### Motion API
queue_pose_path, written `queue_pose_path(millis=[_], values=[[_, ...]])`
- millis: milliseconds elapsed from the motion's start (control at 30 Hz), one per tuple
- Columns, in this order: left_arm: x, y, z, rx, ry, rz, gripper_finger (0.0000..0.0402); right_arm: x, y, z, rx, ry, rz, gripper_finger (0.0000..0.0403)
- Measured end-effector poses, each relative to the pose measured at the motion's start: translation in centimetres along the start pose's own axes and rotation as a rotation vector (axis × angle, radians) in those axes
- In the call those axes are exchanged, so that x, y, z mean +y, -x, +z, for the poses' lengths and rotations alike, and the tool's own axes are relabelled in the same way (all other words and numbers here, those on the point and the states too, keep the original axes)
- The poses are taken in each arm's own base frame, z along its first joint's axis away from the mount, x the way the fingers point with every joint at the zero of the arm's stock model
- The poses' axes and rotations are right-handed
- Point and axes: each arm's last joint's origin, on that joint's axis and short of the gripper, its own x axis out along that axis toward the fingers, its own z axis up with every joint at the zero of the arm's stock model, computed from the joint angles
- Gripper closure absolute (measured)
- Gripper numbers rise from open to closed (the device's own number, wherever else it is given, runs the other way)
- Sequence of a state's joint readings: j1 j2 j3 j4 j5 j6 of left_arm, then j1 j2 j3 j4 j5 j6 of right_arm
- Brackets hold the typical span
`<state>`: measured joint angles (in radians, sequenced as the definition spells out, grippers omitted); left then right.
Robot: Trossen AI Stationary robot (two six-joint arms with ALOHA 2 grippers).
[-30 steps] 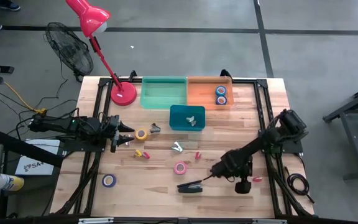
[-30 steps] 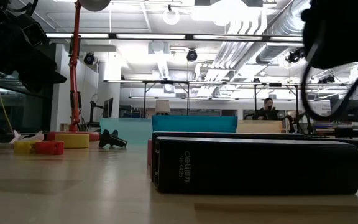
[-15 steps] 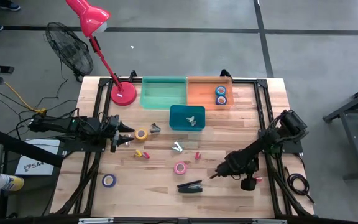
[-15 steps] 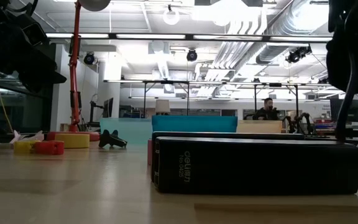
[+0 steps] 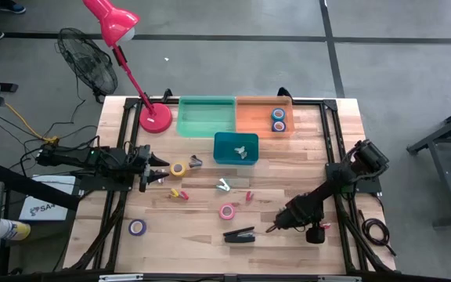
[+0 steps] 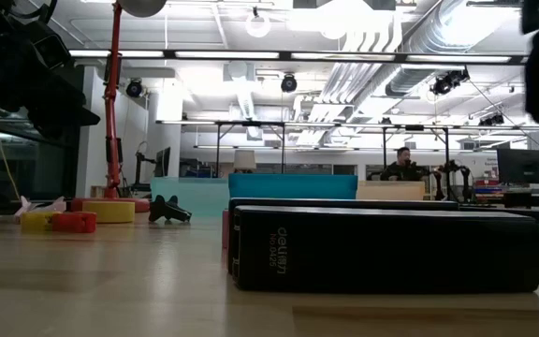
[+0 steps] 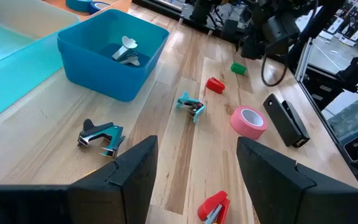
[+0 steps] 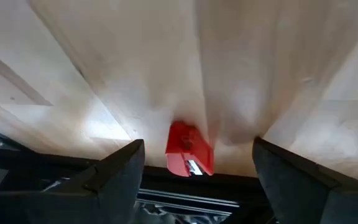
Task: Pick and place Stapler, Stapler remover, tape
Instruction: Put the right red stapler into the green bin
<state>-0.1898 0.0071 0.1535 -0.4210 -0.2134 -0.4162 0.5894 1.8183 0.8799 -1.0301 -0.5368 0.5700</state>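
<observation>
On the desk (image 5: 319, 157), sorting is only partly complete. Two blue tape rolls (image 5: 278, 119) lie in the orange bin (image 5: 249, 117), and a stapler remover (image 7: 126, 50) lies in the small blue bin (image 5: 225, 153). The green bin (image 5: 206, 117) appears empty. Still loose on the desk: the stapler (image 5: 239, 234), the pink tape (image 5: 226, 211), yellow tape (image 5: 178, 168), purple tape (image 5: 137, 227), and further removers (image 7: 102, 135). The right claw (image 5: 271, 228), fingers apart and holding nothing, sits low well to the right of the stapler, over a small red item (image 8: 189, 150). The left claw (image 5: 163, 174), fingers apart and empty, waits near the yellow tape.
</observation>
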Motion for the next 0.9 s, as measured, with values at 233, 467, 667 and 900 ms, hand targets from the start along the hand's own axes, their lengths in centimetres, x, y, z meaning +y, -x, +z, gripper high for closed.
queue_pose_path(millis=[233, 467, 667, 900], values=[[0.0, 0.0, 0.0, 0.000, 0.000, 0.000, 0.0184, 1.3, -1.0, -0.7, -0.032, 0.069, -0.070, 0.0114], [0.0, 0.0, 0.0, 0.000, 0.000, 0.000, 0.0184, 2.9, -2.3, -1.8, -0.090, 0.139, -0.164, 0.0115], [0.0, 0.0, 0.0, 0.000, 0.000, 0.000, 0.0184, 3.6, -3.1, -2.5, -0.157, 0.137, -0.255, 0.0115], [0.0, 0.0, 0.0, 0.000, 0.000, 0.000, 0.0184, 3.9, -3.4, -2.8, -0.161, 0.157, -0.270, 0.0114]])
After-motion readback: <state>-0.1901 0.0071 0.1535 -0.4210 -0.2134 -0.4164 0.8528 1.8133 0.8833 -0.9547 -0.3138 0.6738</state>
